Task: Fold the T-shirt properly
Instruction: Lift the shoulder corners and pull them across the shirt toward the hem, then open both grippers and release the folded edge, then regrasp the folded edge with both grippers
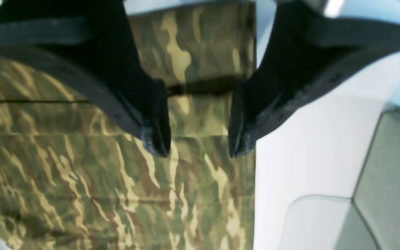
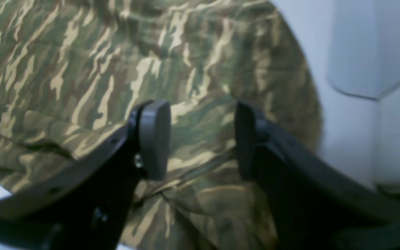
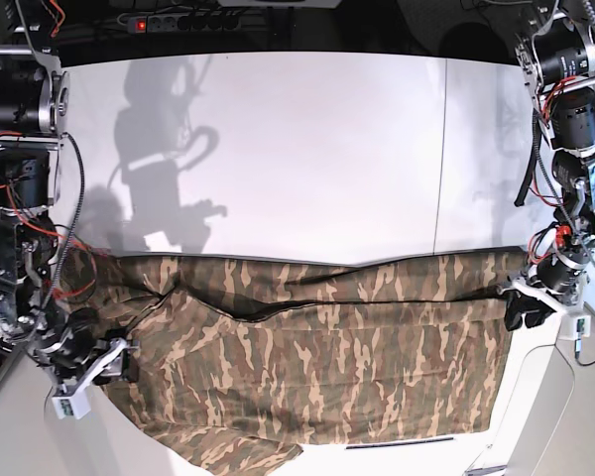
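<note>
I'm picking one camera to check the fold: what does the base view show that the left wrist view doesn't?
Only the base view shows the whole T-shirt spread across the table, both arms and the right gripper at its other end. Only the left wrist view shows the left gripper close up, its jaws apart over a straight cloth edge, with nothing between them. Both show the camouflage cloth and white table.

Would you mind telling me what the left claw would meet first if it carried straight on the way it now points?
Most likely the T-shirt: the open left claw points at its camouflage cloth near the edge, though depth is unclear.
</note>
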Robot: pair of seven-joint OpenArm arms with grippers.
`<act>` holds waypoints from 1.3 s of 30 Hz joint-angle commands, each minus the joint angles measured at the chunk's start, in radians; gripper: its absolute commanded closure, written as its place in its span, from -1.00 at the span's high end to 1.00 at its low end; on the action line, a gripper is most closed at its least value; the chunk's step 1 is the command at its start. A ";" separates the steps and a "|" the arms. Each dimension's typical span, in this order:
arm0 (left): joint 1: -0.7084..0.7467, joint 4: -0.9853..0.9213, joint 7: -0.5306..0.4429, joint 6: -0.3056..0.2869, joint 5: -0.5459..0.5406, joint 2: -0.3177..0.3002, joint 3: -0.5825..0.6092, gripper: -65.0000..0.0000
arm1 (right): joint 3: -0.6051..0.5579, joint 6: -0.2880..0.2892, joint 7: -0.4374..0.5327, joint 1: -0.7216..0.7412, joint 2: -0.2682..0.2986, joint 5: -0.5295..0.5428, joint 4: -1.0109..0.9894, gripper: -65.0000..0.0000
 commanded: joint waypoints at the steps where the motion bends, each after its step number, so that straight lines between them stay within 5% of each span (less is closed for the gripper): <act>1: -0.024 0.014 0.004 -0.018 -0.043 -0.023 -0.025 -0.07 | 0.039 0.000 -0.020 0.037 0.012 0.014 0.045 -0.09; 6: -0.014 0.014 0.151 -0.073 -0.187 -0.023 -0.143 -0.07 | 0.232 0.000 -0.231 0.035 0.012 0.072 0.141 -0.09; 10: 0.019 0.014 0.177 -0.081 -0.261 -0.023 -0.180 -0.07 | 0.382 0.000 -0.281 0.021 0.015 0.091 0.147 -0.09; 15: 0.102 0.014 0.167 -0.081 -0.263 -0.017 -0.181 0.30 | 0.518 0.001 -0.278 -0.079 0.017 0.105 0.148 -0.09; 28: 0.153 0.010 0.138 -0.071 -0.250 -0.012 -0.181 0.30 | 0.621 0.008 -0.029 -0.391 0.011 0.185 0.142 -0.09; 36: 0.154 0.010 0.071 -0.031 -0.163 0.010 -0.181 0.30 | 0.594 0.012 0.117 -0.402 0.011 0.185 -0.011 -0.09; 39: 0.154 0.010 0.070 -0.012 -0.143 0.041 -0.181 0.30 | 0.592 0.066 0.161 -0.388 0.011 0.186 -0.089 -0.09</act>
